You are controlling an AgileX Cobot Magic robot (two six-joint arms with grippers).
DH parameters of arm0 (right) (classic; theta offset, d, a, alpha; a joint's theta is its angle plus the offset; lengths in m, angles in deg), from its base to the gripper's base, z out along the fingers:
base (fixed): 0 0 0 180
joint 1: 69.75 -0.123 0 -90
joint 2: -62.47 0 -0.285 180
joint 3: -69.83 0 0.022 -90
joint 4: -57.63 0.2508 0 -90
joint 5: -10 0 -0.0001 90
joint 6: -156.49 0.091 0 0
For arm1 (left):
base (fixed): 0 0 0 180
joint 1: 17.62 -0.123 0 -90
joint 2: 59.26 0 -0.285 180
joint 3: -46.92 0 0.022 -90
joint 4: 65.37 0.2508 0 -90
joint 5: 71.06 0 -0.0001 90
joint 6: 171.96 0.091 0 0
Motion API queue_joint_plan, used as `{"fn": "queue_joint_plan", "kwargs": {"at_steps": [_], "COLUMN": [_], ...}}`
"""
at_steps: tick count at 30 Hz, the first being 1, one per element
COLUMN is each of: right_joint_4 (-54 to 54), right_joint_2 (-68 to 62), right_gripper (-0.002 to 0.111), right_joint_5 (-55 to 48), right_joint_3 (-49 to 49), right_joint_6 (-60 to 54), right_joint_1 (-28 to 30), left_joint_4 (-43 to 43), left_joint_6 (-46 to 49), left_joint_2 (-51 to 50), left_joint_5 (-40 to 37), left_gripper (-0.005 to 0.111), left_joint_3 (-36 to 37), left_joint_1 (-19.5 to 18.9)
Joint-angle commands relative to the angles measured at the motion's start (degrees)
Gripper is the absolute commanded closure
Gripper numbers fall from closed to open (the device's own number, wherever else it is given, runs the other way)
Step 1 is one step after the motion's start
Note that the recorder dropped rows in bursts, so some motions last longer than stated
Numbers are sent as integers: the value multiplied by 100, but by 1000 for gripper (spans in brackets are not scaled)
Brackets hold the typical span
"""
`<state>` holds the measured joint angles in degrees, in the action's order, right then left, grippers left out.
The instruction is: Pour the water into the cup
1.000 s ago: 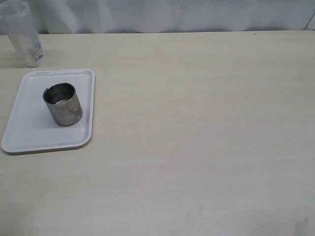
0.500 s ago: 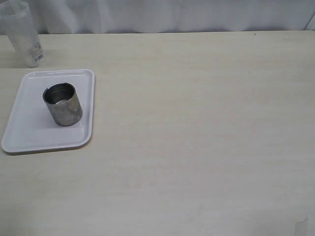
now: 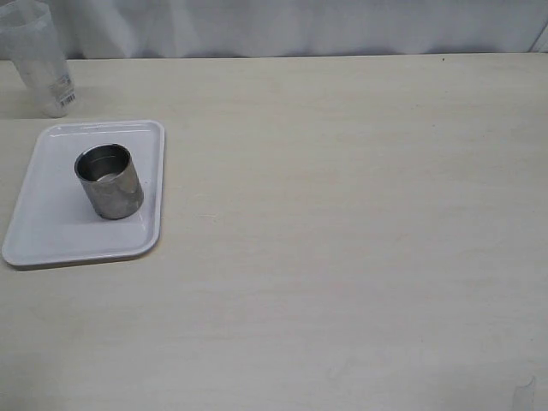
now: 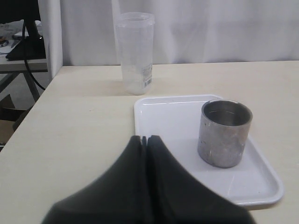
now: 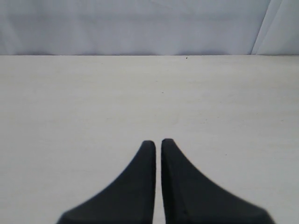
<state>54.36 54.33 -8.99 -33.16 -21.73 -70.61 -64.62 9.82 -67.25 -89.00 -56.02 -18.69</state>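
The steel cup [image 3: 110, 181] stands upright on a white tray [image 3: 51, 240] at the left of the table; it also shows in the left wrist view [image 4: 224, 133]. A tall clear plastic beaker [image 3: 38, 60] with a barcode label stands behind the tray, also in the left wrist view [image 4: 135, 53]. I cannot make out any water in it. My left gripper [image 4: 144, 138] is shut and empty, well above the table in front of the tray. My right gripper [image 5: 158, 142] is shut and empty over bare table. Neither gripper shows in the exterior view.
The tray [image 4: 168, 112] lies flat near the table's left edge. A white curtain [image 3: 300, 26] hangs behind the table. In the left wrist view a dark stand and cables [image 4: 23, 37] sit beyond the table's side.
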Motion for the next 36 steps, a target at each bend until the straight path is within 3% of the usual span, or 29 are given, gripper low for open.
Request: {"fn": "queue_joint_plan", "kwargs": {"at_steps": [1,36], "right_joint_4": [8,-17], "right_joint_2": [35,35], "right_gripper": [104,104], "right_joint_5": [24,-72], "right_joint_3": [21,21], "right_joint_6": [37,37], "right_joint_1": [34,10], "left_joint_4": [5,5], "left_joint_6": [-14,-14], "left_joint_2": [20,20], "left_joint_5": [26,26], "left_gripper": [107,107], "left_joint_3": [16,16], "left_joint_1": [39,39]}}
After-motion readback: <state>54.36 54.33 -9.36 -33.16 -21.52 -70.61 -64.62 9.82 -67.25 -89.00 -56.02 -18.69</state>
